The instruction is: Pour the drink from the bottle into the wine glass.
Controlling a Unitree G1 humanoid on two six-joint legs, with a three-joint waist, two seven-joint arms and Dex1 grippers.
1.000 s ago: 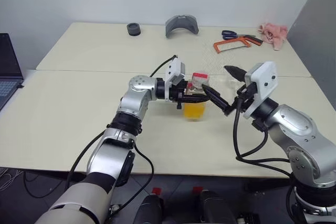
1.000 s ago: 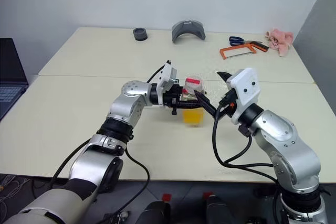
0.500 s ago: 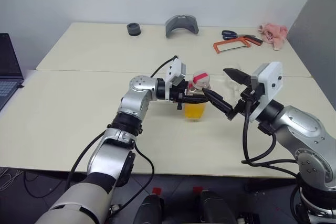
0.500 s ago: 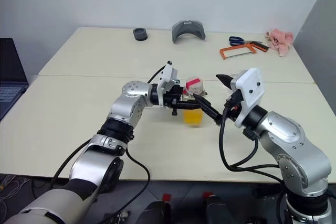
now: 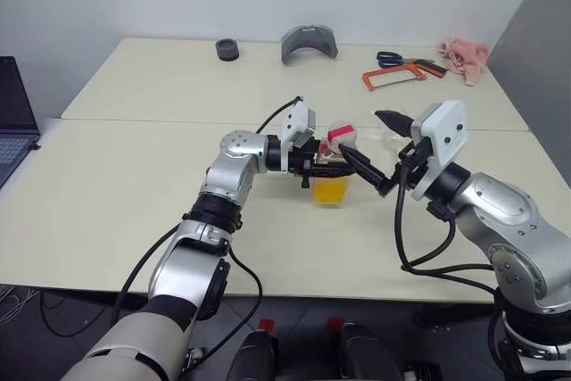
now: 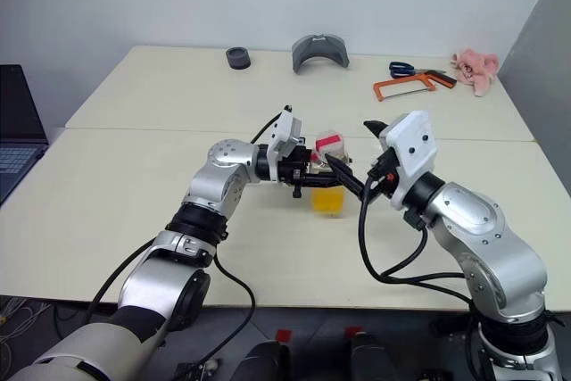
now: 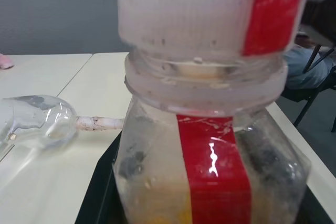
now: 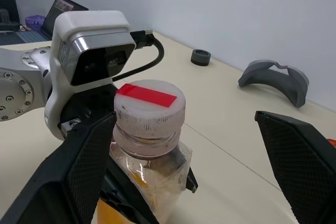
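Observation:
My left gripper (image 5: 323, 167) is shut on the bottle (image 5: 332, 174), a small clear bottle with a red label strip (image 7: 215, 171), holding it upright just above the table. Orange-yellow drink (image 5: 331, 190) fills its lower part, and the red-and-white cap (image 8: 149, 103) is on. My right gripper (image 8: 184, 121) is open, level with the cap, one finger on each side and neither touching it. The cap sits closer to one finger (image 8: 86, 161) than to the other (image 8: 296, 150). The wine glass (image 7: 37, 121) lies on its side on the table behind the bottle.
Along the table's far edge lie a black ring (image 5: 227, 49), a grey curved piece (image 5: 309, 44), blue scissors (image 5: 393, 58), an orange hacksaw (image 5: 401, 75) and a pink cloth (image 5: 464, 58). A laptop (image 5: 13, 118) sits at the left edge.
My right forearm swayed a little to the right and back; its open fingers stay beside the cap. The left gripper and the bottle have not moved.

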